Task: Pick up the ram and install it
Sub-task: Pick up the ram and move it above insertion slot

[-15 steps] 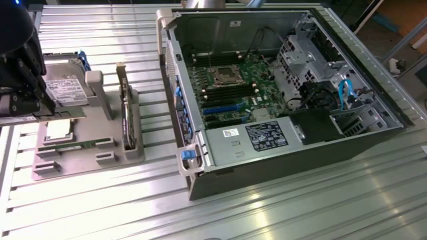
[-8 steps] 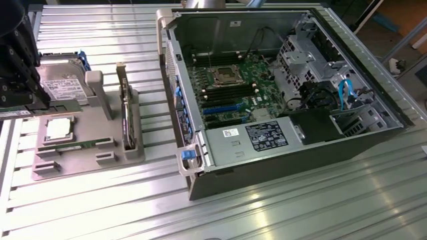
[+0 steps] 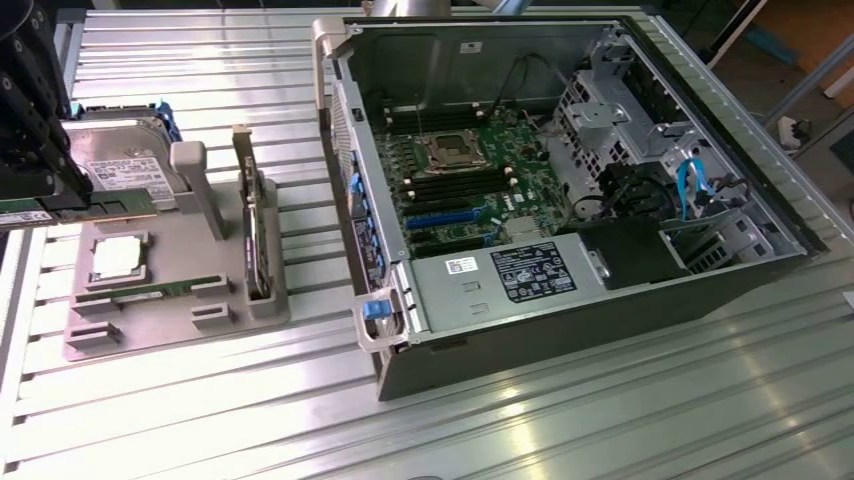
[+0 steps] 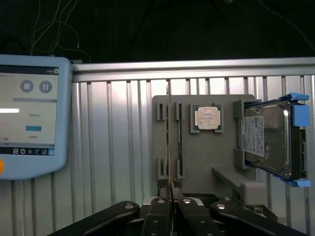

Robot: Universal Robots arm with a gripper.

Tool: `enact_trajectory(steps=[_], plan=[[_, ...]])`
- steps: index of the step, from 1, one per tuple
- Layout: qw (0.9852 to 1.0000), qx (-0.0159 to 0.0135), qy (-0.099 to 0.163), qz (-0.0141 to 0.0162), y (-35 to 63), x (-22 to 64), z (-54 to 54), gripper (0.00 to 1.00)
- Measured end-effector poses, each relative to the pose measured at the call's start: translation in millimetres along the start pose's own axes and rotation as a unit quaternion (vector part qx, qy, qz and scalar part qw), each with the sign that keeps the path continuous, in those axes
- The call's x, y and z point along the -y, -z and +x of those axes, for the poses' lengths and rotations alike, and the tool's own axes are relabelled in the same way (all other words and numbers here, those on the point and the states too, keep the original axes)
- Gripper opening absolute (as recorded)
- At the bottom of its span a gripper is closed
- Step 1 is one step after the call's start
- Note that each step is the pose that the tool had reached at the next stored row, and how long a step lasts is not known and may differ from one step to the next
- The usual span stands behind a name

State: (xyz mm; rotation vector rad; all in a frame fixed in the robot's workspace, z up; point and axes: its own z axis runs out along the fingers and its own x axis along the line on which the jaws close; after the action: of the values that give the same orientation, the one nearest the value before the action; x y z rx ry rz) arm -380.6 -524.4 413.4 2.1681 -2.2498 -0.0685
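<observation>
The ram is a thin green stick, held level well above the grey tray at the exterior view's left. My gripper is shut on it. In the wrist view the ram runs edge-on away from my gripper, pinched between the two black fingers, over the tray. A second green stick lies in a slot along the tray's front. The open computer case lies to the right, with the motherboard's memory slots exposed.
On the tray sit a processor, a hard drive in a blue-clipped holder, and a dark expansion card standing on edge. A blue-framed touch pendant rests on the slatted metal table. Cables and a drive cage fill the case's right side.
</observation>
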Motion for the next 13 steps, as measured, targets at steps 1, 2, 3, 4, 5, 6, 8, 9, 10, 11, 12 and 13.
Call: enact_trajectory(steps=[1, 2, 3, 4, 5, 6, 8, 9, 10, 11, 12, 13], plan=[[1.0000, 0.0000, 0.000, 0.0000, 0.0, 0.0, 0.0, 0.12], [1.0000, 0.0000, 0.000, 0.0000, 0.0, 0.0, 0.0, 0.12], [1.0000, 0.0000, 0.000, 0.0000, 0.0, 0.0, 0.0, 0.12], [1.0000, 0.0000, 0.000, 0.0000, 0.0, 0.1, 0.0, 0.12], [1.0000, 0.0000, 0.000, 0.0000, 0.1, 0.3, 0.0, 0.12], [1.0000, -0.0001, 0.000, -0.0001, 0.2, 1.3, 0.0, 0.12], [1.0000, 0.0000, 0.000, 0.0000, 0.2, 3.9, -0.1, 0.12], [1.0000, 0.0000, 0.000, 0.0000, 0.3, 5.0, -0.2, 0.12], [1.0000, 0.0000, 0.000, 0.0000, 0.3, 6.0, -0.2, 0.12], [1.0000, 0.0000, 0.000, 0.0000, 0.3, 7.4, -0.3, 0.12], [1.0000, 0.0000, 0.000, 0.0000, 0.3, 8.7, -0.3, 0.12], [1.0000, 0.0000, 0.000, 0.0000, 0.5, 9.8, -0.4, 0.12]])
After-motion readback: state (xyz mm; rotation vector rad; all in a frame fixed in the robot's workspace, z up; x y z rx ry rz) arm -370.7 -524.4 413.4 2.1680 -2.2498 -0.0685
